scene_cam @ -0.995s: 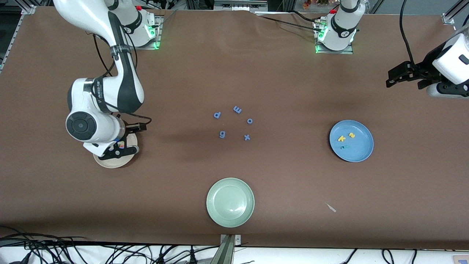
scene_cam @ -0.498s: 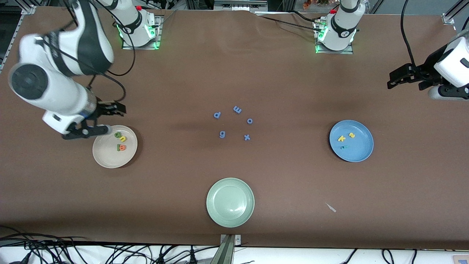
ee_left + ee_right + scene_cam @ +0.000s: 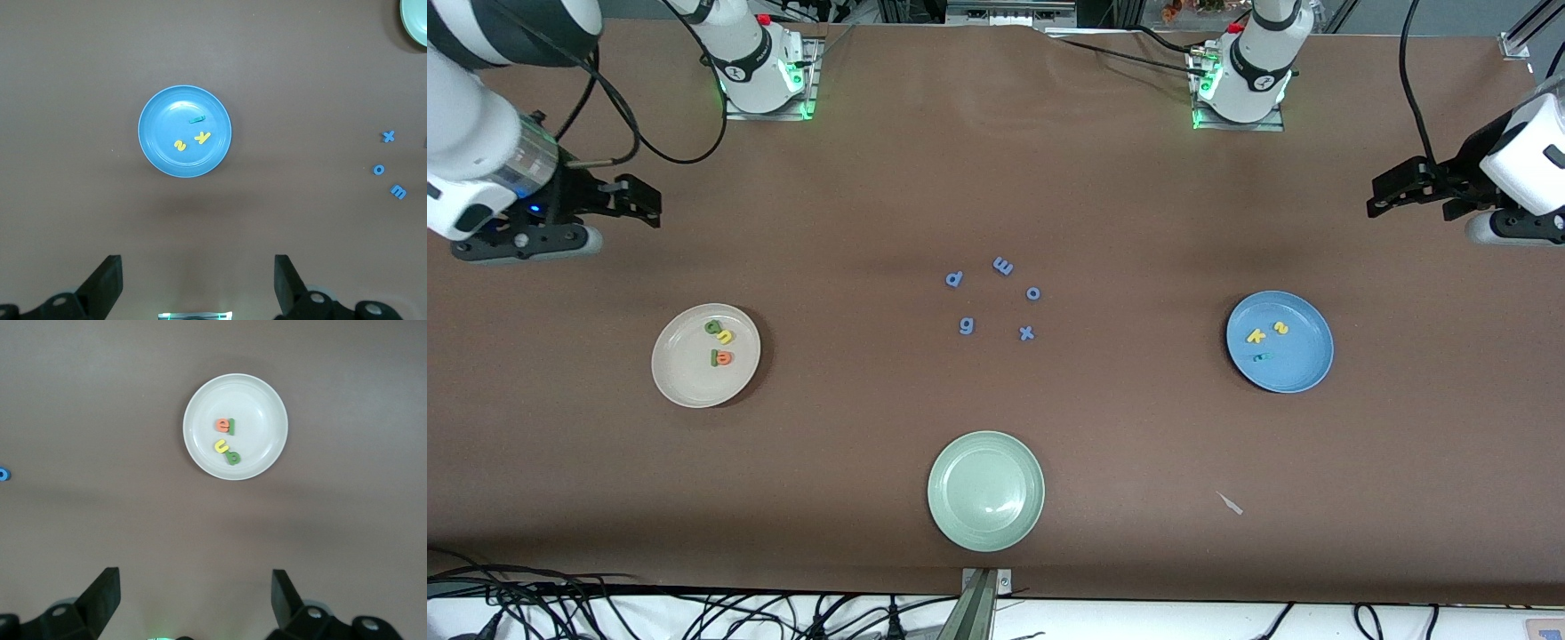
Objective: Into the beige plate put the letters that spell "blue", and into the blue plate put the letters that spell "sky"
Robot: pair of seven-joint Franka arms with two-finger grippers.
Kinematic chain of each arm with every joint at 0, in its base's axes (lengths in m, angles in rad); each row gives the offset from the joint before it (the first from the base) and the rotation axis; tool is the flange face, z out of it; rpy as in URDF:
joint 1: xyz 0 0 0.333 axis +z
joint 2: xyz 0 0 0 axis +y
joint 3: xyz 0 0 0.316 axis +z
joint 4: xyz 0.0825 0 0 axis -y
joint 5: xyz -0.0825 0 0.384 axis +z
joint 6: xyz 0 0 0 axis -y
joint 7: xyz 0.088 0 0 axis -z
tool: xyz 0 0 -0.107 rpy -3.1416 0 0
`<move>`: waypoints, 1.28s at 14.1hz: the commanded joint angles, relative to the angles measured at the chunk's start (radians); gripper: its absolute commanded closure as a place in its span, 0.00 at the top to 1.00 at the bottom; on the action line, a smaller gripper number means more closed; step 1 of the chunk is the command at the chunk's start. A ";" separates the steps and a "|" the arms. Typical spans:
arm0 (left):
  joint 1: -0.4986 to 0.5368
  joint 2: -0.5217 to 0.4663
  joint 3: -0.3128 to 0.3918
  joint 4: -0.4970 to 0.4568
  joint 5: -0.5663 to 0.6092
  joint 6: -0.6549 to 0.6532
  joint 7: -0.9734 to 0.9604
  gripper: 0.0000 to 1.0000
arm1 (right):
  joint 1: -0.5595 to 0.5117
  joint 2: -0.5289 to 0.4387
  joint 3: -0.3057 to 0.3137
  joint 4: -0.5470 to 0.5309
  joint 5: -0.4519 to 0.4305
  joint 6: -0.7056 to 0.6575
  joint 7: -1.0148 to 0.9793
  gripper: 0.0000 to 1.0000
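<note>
The beige plate [image 3: 685, 378] [image 3: 263, 420] holds a green b [image 3: 713, 327] [image 3: 233, 458], a yellow u [image 3: 725, 336] [image 3: 221, 446], a green l [image 3: 232, 425] and an orange e [image 3: 723, 357] [image 3: 222, 425]. In the blue plate [image 3: 1303, 364] [image 3: 160, 130] lie a yellow s [image 3: 1280, 328] [image 3: 179, 145], a yellow y [image 3: 1256, 336] [image 3: 202, 137] and a teal k [image 3: 1261, 357] [image 3: 197, 120]. My right gripper [image 3: 618, 218] [image 3: 193, 597] hangs open and empty over bare table at the right arm's end. My left gripper [image 3: 1405, 203] [image 3: 197, 280] waits open and empty at the left arm's end.
Periwinkle letters p [image 3: 954, 279], m [image 3: 1003, 265], o [image 3: 1033, 293], g [image 3: 966, 326] and x [image 3: 1026, 333] lie in a loose ring mid-table. A pale green plate [image 3: 960, 516] sits nearer the front camera. A small white scrap [image 3: 1232, 504] lies toward the left arm's end.
My right gripper has risen off the beige plate and swung back toward its end of the table, uncovering the letters in the plate. The left arm has barely moved.
</note>
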 commanded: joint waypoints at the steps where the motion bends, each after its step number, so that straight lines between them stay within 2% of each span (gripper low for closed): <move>1: -0.004 0.013 -0.001 0.034 0.028 -0.023 0.000 1.00 | -0.060 0.001 0.026 0.031 0.001 -0.022 -0.009 1.00; 7: -0.004 0.013 -0.001 0.036 0.028 -0.023 -0.002 1.00 | -0.103 0.003 0.026 0.055 0.004 -0.014 -0.004 1.00; 9: -0.004 0.013 -0.001 0.036 0.028 -0.023 -0.002 1.00 | -0.135 0.004 0.052 0.052 0.004 -0.006 -0.009 1.00; 13: -0.004 0.013 -0.001 0.036 0.028 -0.023 -0.003 1.00 | -0.161 0.006 0.059 0.052 0.004 -0.002 -0.012 1.00; 18: -0.004 0.013 -0.001 0.036 0.028 -0.023 -0.005 1.00 | -0.152 0.021 0.062 0.057 0.002 0.001 -0.010 1.00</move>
